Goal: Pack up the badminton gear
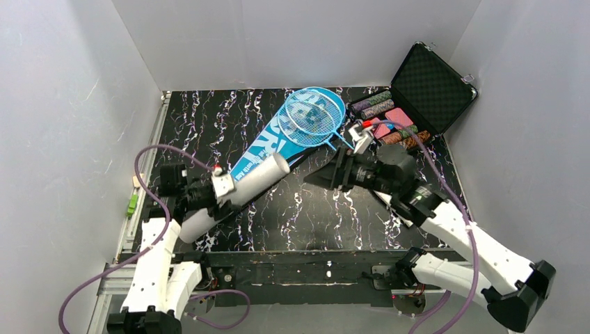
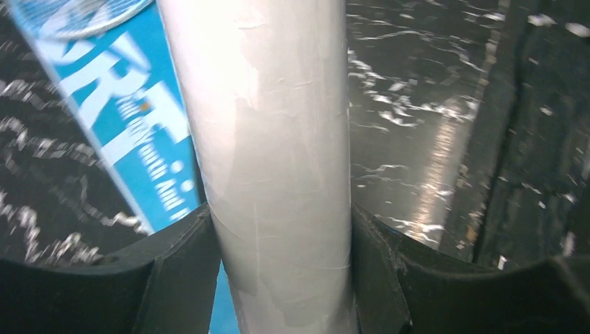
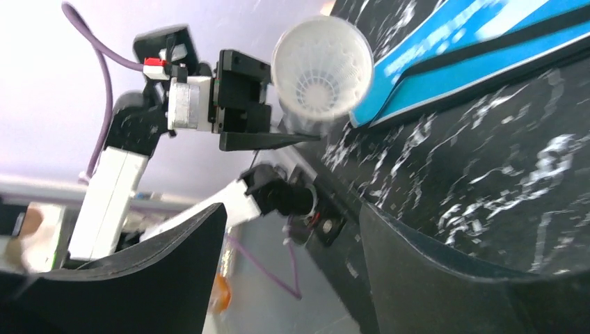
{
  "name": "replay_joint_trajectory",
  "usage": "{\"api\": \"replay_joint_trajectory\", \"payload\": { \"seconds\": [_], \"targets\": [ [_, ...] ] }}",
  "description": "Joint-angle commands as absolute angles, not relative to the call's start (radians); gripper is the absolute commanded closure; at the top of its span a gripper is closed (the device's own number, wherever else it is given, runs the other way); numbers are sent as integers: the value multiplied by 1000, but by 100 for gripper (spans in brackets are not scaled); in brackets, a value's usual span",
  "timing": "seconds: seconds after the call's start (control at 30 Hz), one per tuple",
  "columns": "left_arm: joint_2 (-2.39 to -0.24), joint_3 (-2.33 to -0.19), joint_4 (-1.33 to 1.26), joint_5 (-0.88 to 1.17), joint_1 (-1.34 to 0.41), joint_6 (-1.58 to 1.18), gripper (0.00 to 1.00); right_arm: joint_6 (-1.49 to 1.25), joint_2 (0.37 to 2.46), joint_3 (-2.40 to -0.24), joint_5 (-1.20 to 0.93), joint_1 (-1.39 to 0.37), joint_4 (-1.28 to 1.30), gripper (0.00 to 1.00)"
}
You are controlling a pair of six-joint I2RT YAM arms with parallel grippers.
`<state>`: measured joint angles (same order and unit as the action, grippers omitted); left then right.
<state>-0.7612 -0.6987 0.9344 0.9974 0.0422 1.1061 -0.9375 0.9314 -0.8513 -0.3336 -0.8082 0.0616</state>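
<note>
Our left gripper [image 2: 282, 236] squeezes the long white tube [image 2: 257, 104]; right gripper [image 3: 291, 216] spread wide, empty. If we tip it, the shuttlecock [image 3: 319, 87] could fall out.

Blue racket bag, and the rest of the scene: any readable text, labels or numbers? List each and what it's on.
"RT": large white letters on the blue racket-shaped bag; the word's start is covered by the two light-blue rackets.
Small white line beside those letters: too blurred to read.
No text visible on the long white tube or the open black hard case.
</note>
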Motion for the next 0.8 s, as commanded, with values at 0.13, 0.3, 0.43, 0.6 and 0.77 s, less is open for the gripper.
{"api": "replay_joint_trajectory", "payload": {
  "seconds": [0.13,0.3,0.43,0.6,0.77],
  "targets": [
    [-1058,-929,678,522,47,740,100,-779,870,-1002,-229,-634,453,18],
    [-1225,-980,619,306,72,717,100,-777,844,-976,-150,-594,518,16],
    [-1344,-1012,545,202,115,685,94,-769,843,-955,-112,-582,550,15],
    [-1584,-1099,475,95,169,639,93,-754,866,-930,-85,-580,584,14],
    [-1747,-1139,440,106,170,602,88,-740,910,-933,-54,-572,621,13]
  ]
}}
